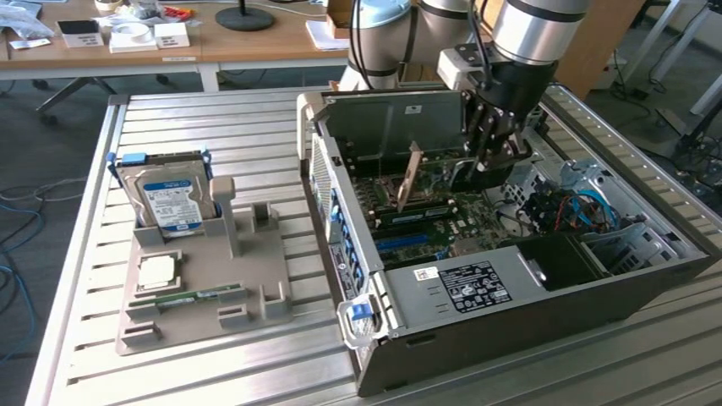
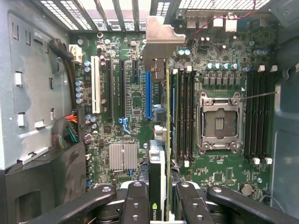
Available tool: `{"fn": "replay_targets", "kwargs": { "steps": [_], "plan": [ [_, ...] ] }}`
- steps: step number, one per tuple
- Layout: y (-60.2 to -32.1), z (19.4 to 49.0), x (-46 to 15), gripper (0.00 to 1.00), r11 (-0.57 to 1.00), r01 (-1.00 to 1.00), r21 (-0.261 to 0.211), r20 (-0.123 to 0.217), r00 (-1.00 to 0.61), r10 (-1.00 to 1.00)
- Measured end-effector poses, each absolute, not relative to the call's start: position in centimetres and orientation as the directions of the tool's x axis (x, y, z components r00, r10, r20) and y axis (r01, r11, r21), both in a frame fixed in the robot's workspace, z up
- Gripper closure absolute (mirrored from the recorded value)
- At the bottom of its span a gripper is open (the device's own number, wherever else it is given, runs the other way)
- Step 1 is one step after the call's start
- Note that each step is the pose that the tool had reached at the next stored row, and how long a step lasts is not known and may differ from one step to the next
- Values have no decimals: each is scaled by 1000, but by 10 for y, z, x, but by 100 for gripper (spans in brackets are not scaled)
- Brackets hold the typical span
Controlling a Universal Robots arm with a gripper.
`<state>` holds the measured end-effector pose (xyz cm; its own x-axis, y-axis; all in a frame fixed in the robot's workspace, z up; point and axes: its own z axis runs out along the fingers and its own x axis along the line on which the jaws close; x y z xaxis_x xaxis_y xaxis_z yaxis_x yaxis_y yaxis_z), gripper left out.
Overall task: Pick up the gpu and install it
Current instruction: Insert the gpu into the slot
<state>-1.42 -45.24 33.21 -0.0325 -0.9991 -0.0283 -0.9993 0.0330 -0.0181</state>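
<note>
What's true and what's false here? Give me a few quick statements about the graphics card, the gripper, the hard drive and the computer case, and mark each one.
1. The gripper is closed on the gpu inside the open computer case. True.
2. The hard drive lies flat inside the case. False: it stands upright in the grey holder on the table, outside the case.
3. The case's side is off, leaving the motherboard exposed. True.
4. The gpu's metal bracket sits between the gripper's fingers. False: the bracket is at the card's far end, away from the fingers.
</note>
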Motion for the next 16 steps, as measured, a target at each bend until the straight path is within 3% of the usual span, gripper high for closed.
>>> {"fn": "replay_targets", "kwargs": {
  "steps": [16],
  "plan": [
    [-452,329,-14,73,33,-999,-18,-28,-33,-999]
  ]
}}
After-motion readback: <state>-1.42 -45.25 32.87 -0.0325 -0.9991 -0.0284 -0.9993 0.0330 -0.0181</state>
